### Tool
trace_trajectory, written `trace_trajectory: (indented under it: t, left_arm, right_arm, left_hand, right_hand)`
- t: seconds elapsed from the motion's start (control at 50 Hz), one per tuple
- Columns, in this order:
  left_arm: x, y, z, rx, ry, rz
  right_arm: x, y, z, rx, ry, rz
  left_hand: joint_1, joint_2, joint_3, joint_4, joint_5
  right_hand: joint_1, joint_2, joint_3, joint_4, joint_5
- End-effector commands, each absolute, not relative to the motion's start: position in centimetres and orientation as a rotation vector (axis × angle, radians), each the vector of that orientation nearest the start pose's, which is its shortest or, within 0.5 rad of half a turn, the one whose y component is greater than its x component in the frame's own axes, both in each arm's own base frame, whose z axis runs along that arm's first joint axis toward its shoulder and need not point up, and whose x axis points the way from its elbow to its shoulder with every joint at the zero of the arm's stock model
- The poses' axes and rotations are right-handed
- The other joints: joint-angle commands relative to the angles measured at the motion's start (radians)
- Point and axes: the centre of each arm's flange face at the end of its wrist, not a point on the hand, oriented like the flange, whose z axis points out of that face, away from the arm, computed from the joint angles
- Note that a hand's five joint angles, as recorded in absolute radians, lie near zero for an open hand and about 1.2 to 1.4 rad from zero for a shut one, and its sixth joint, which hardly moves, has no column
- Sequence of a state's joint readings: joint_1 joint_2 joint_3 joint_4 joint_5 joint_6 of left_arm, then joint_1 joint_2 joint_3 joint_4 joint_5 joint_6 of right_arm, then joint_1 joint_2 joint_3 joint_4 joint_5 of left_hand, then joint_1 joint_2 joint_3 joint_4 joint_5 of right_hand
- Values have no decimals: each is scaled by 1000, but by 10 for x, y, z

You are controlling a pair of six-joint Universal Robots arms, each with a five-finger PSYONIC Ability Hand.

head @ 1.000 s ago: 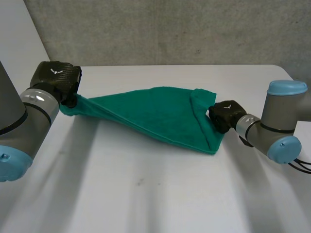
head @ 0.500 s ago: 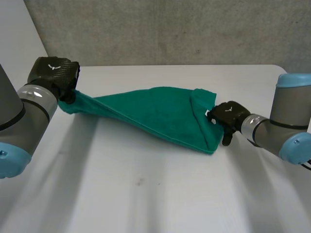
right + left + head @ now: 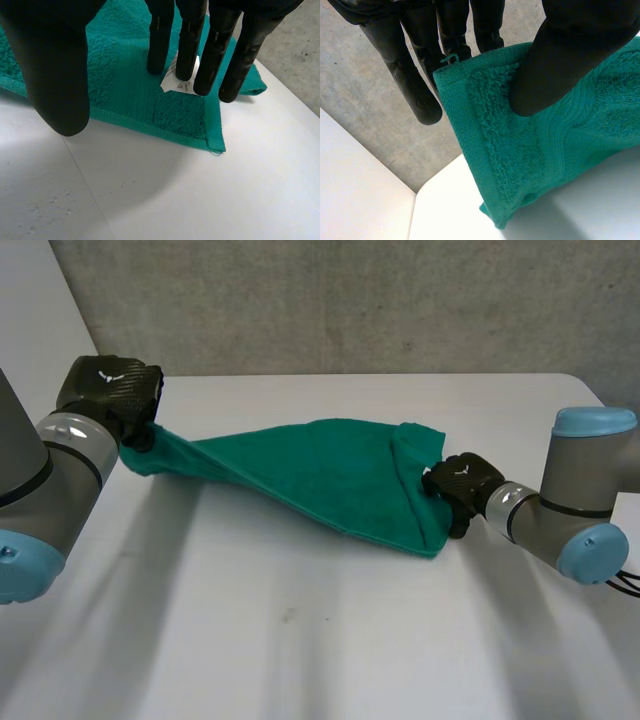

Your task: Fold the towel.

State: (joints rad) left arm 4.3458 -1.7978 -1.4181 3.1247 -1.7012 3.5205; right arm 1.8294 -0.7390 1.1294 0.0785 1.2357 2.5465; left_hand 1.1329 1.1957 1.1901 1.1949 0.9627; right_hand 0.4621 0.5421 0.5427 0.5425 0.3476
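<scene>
Right arm has come back down since half a second ago, and the right hand (image 3: 458,480) sits level again at the right end of the towel (image 3: 320,475). Left hand (image 3: 105,390) and towel are unchanged over that time.

Towel: green, on the white table (image 3: 300,640), pulled into a long wedge running from the left hand across to the right hand. Narrow end is at the left hand, raised off the table. Wide end lies by the right hand, with a fold ridge along it.

Left hand: clamped on a towel corner. Left thumb (image 3: 560,60) presses on the terry face with left fingers (image 3: 451,30) behind the hem, a pinch grasp, clear in the left wrist view.

Right hand: released. Right fingers (image 3: 187,50) are straight and side by side, tips over the towel near its corner at a small white label (image 3: 175,82). Right thumb (image 3: 55,75) is apart from them, above the hem edge. Cannot tell whether the fingertips touch the cloth. The towel corner there lies flat on the table, hem straight.

Grey wall (image 3: 350,300) behind the table.
</scene>
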Motion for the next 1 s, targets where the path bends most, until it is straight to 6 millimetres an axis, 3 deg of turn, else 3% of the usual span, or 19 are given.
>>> trace_trajectory:
  t: [0.02,0.58,1.0]
  left_arm:
    - [-237,-285,281,689,2126,-2055]
    - [-237,-285,280,693,2130,-2051]
    - [-237,-285,279,693,2132,-2049]
  right_arm:
    - [263,-365,115,-1295,2216,-1618]
    - [269,-383,108,-1291,2196,-1665]
    - [278,-388,114,-1205,2169,-1680]
  left_hand:
    - [263,201,206,201,259]
    - [263,201,206,201,259]
    - [263,201,206,201,259]
  right_hand:
    - [192,112,112,112,132]
    - [333,253,253,253,273]
    - [418,338,338,338,359]
